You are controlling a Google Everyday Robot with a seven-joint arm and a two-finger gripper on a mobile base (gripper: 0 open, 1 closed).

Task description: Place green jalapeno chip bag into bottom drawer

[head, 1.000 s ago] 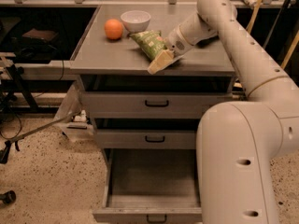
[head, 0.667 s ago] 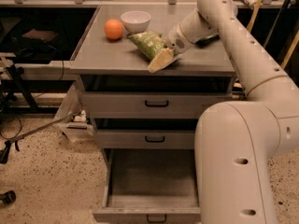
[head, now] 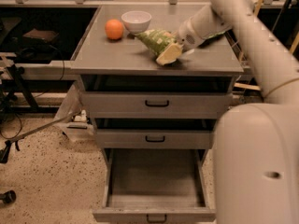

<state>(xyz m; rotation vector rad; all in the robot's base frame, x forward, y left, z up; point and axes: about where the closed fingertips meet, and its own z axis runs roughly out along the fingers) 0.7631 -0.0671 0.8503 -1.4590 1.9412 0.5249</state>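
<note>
1. Gripper (head: 169,54) low over the cabinet top (head: 121,59), clamped on the near end of the green jalapeno chip bag (head: 154,38).
2. Olive-green, patterned, crumpled; tilted away up-left of the claw, toward a white bowl (head: 136,20) and an orange (head: 114,29).
3. Grasp seemingly made; carry and drop left to do.
4. Bottom drawer (head: 126,214) well below the claw, already pulled open.

cabinet top (head: 117,55): orange (head: 114,29), bowl (head: 136,21), green jalapeno chip bag (head: 156,39); gripper (head: 169,54) at bag
</note>
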